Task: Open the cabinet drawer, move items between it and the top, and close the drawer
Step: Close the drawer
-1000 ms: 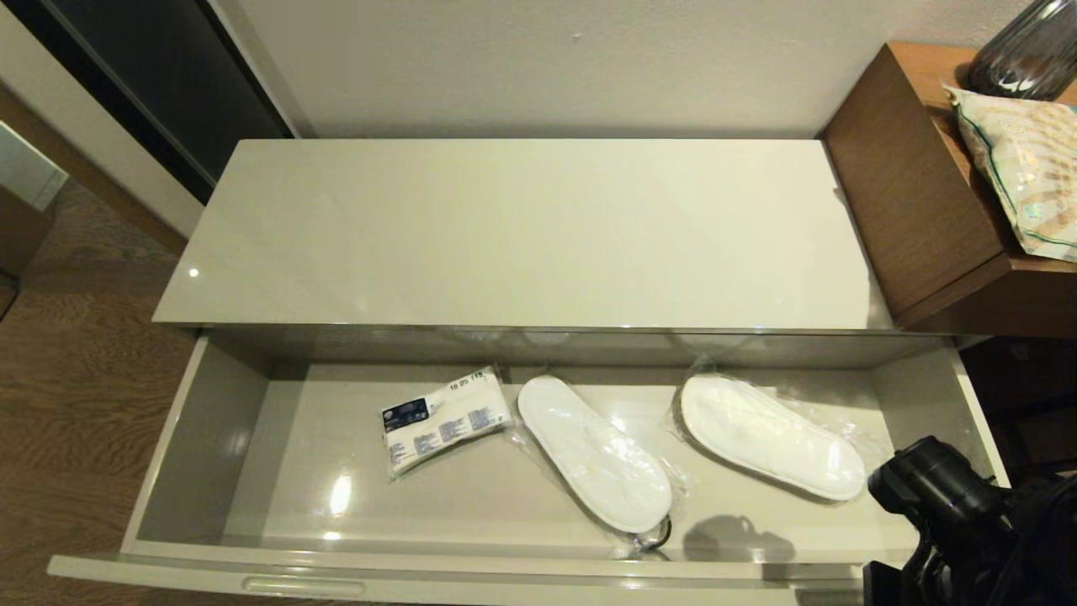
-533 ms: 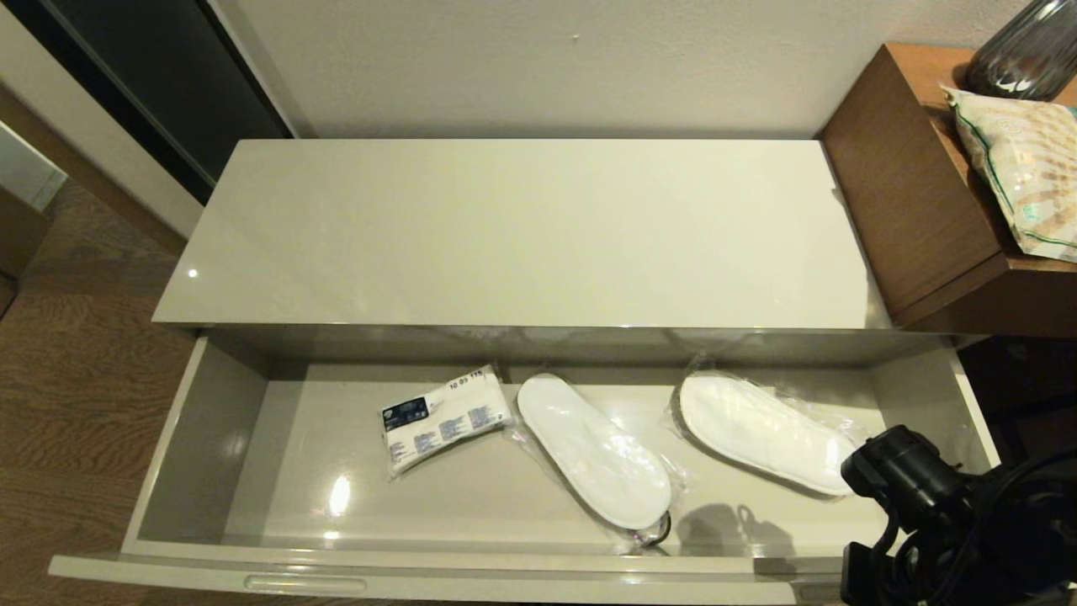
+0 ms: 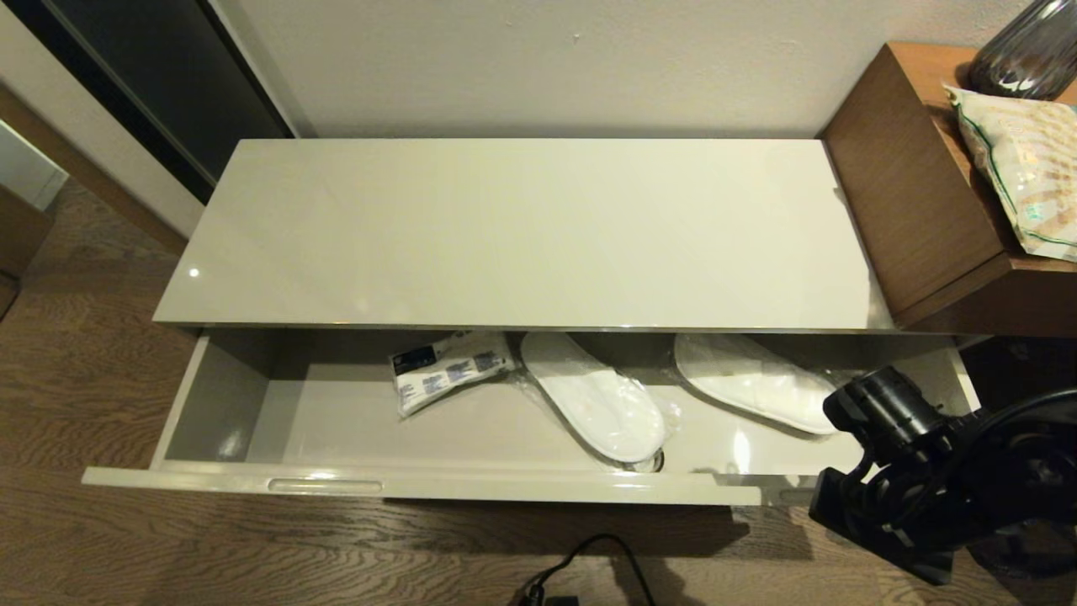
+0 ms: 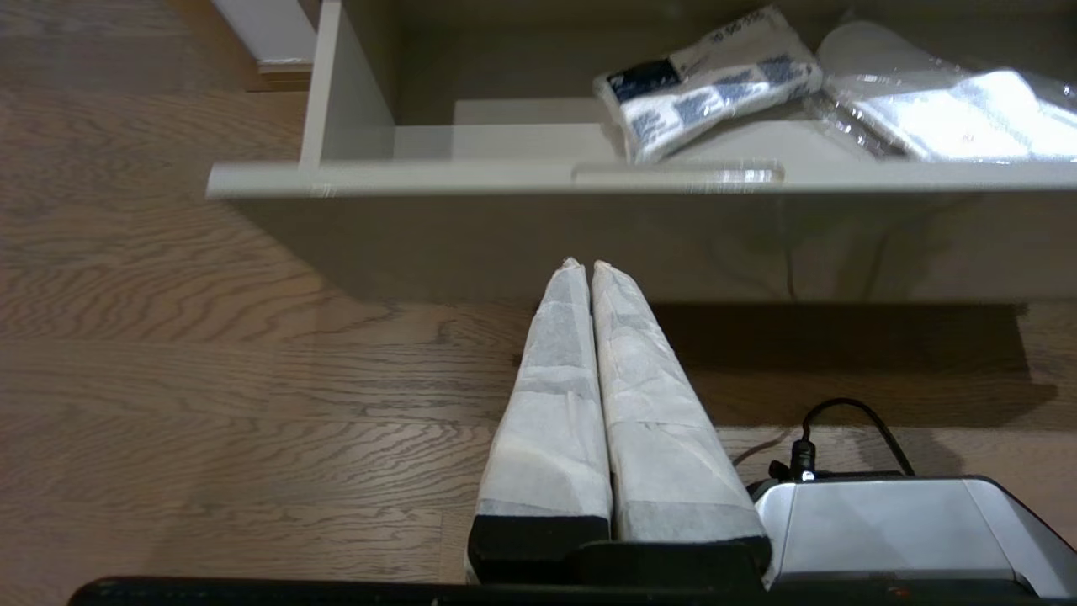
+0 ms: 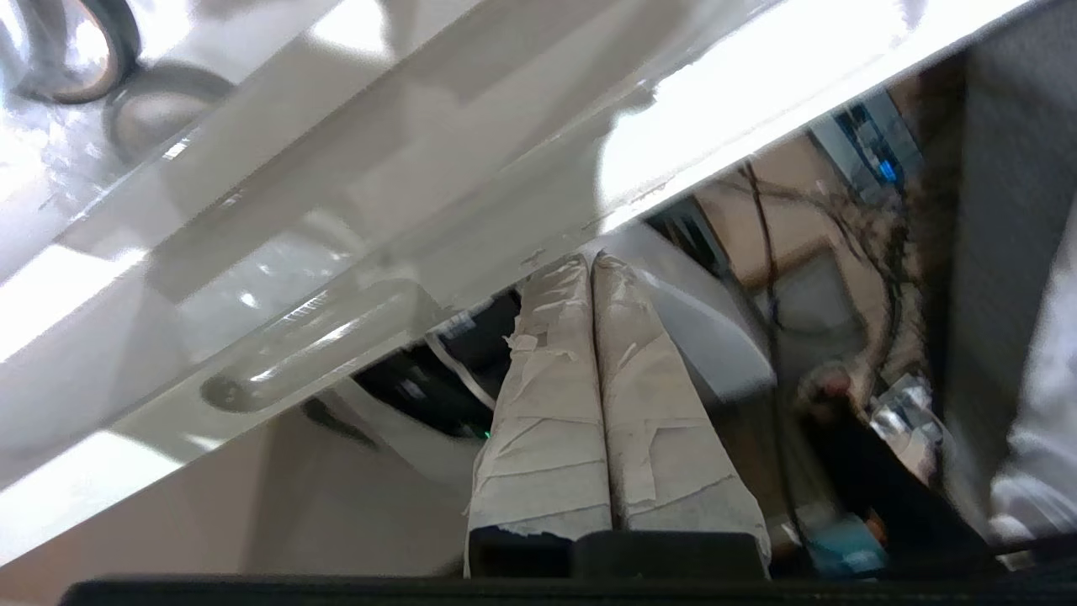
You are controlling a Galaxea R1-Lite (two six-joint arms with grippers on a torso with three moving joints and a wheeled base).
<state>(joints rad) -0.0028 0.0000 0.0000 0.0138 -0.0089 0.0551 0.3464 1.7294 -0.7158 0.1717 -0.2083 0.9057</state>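
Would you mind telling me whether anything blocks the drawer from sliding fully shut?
Nothing visible does: the packet and both slippers lie flat inside the drawer, below the top.

Glossy smooth top (image 3: pixel 522 227); plastic-wrapped slippers (image 3: pixel 597 396); wood-grain floor (image 3: pixel 76 370).

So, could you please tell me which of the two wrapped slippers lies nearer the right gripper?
The right-hand slipper, beside the right gripper; the other slipper lies mid-drawer.
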